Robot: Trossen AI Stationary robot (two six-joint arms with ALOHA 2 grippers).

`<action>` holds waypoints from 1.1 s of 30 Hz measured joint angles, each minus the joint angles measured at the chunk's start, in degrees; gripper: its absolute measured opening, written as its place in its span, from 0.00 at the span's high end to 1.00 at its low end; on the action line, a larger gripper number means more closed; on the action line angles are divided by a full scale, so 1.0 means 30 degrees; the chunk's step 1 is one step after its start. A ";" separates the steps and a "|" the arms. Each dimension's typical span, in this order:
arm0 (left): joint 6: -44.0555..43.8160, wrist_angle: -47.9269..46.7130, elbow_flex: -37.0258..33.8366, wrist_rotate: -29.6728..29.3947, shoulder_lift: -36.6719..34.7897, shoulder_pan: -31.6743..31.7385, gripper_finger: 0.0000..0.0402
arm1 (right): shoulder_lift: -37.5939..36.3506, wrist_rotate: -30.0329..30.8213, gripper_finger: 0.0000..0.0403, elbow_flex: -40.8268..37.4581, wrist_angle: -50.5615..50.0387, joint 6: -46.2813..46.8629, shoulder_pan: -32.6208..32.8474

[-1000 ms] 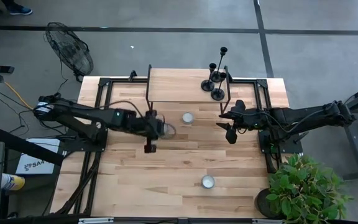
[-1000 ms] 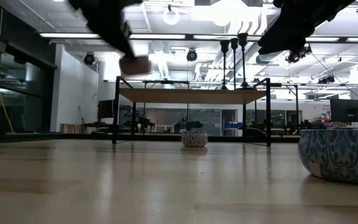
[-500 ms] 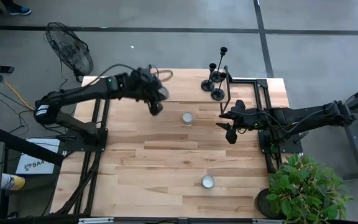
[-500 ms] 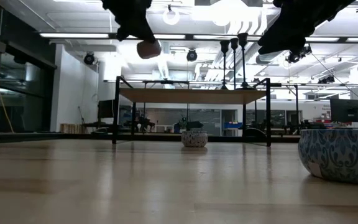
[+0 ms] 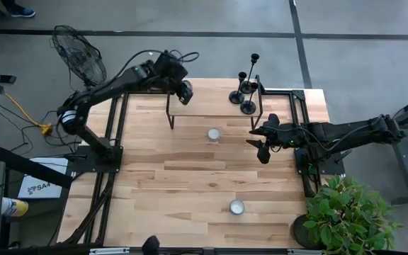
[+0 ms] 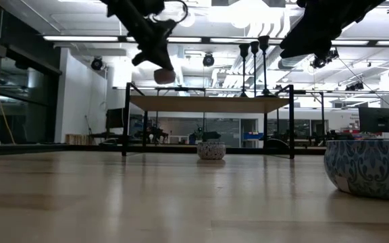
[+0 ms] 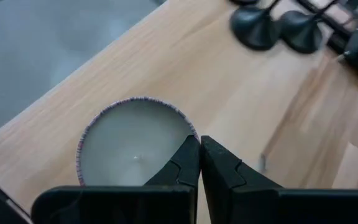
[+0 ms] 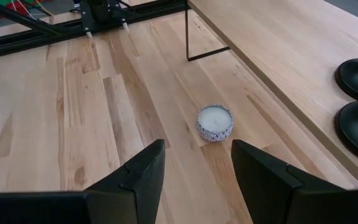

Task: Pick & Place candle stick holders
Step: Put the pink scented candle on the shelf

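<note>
Black metal holders [image 5: 245, 91] stand in a tight cluster on the raised shelf [image 5: 211, 95], at its right end — three of them, touching or nearly so at their domed bases, stems thin and of unequal height. The left gripper [image 7: 199, 163] hovers over the shelf's other end, its fingers [image 7: 182, 167] pinched together on the rim of a small candle tin [image 7: 132, 142]; the holders sit well ahead of those fingertips, across bare wood. The right gripper [image 8: 197, 163] hangs lower, over the table in front of the shelf, fingers partly open and holding nothing, with another tin [image 8: 215, 122] just ahead of them and two bases off to one side.

By my judgement the holders are stiff, smooth and bottom-heavy — tall ones likely to tip if nudged. The stem offers the surest hold, low down near the base, approached from the side so neighbours are not knocked.
</note>
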 joint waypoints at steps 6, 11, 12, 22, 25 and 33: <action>0.0420 -0.2956 0.3399 -0.0201 0.2722 0.0541 0.99 | 0.0000 0.0007 0.55 0.0000 0.0000 0.0000 -0.0002; 0.0705 -0.4181 0.5408 -0.1208 0.4229 0.0475 0.99 | 0.0000 0.0007 0.55 0.0000 -0.0017 0.0000 -0.0002; 0.0774 -0.4129 0.5618 -0.1312 0.4411 0.0475 0.99 | 0.0000 0.0007 0.55 0.0000 -0.0015 0.0000 0.0000; 0.0415 -0.4467 0.5841 -0.0561 0.5250 0.2151 0.99 | 0.0000 0.0007 0.55 0.0000 -0.0015 0.0015 -0.0002; 0.0099 -0.4240 0.5848 -0.0278 0.5220 0.2474 0.99 | 0.0000 0.0015 0.55 0.0000 -0.0015 0.0007 0.0005; -0.0459 -0.4468 0.5841 0.0420 0.5347 0.2896 0.99 | 0.0000 0.0628 0.55 -0.0007 -0.0015 0.0000 -0.0001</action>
